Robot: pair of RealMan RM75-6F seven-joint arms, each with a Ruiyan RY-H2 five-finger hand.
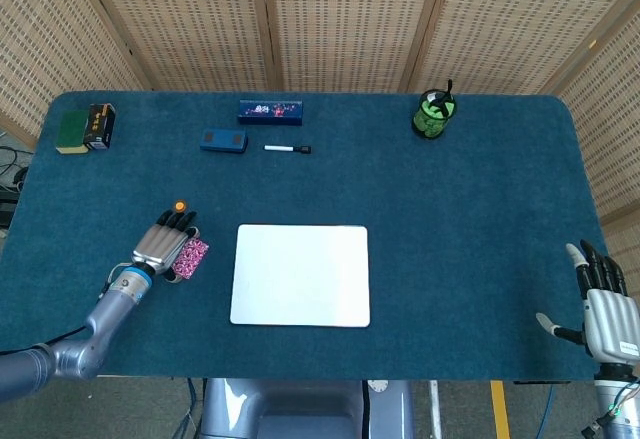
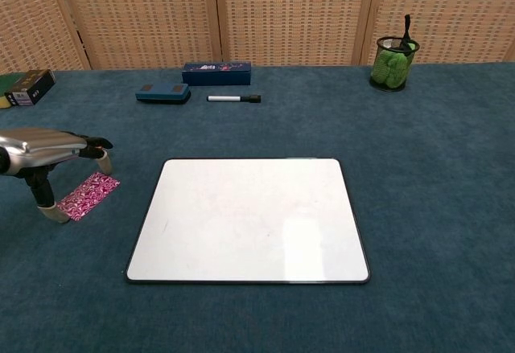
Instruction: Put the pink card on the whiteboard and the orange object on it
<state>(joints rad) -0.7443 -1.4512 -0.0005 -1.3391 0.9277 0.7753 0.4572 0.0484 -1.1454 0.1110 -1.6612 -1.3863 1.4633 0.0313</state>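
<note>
One card matters first: the pink card (image 1: 192,255) lies flat on the table (image 1: 470,219), just left of the whiteboard (image 1: 301,275) and apart from its left edge. I read its long axis as diagonal; in the chest view the card (image 2: 88,194) runs from near-left to far-right, so its far end points roughly toward the board's far-left corner.

My left hand (image 1: 165,245) sits just left of the card, palm facing sideways toward it, fingers extended toward the far side of the table. In the chest view the left hand (image 2: 50,149) stands above the carpet with a thumb tip down at the card's near-left end and a fingertip near its far end. Whether those tips already pinch the card I cannot tell; nothing is lifted.

I judge the coming move to be a grasp along that diagonal, then a short carry rightward onto the whiteboard (image 2: 248,217).

Next outward, the orange object (image 1: 180,205) rests just beyond the left fingertips, on the far side.

My right hand (image 1: 603,304) hovers over the table's near-right corner, fingers spread, holding nothing, well apart from everything. The left hand is clearly the nearer one.
</note>
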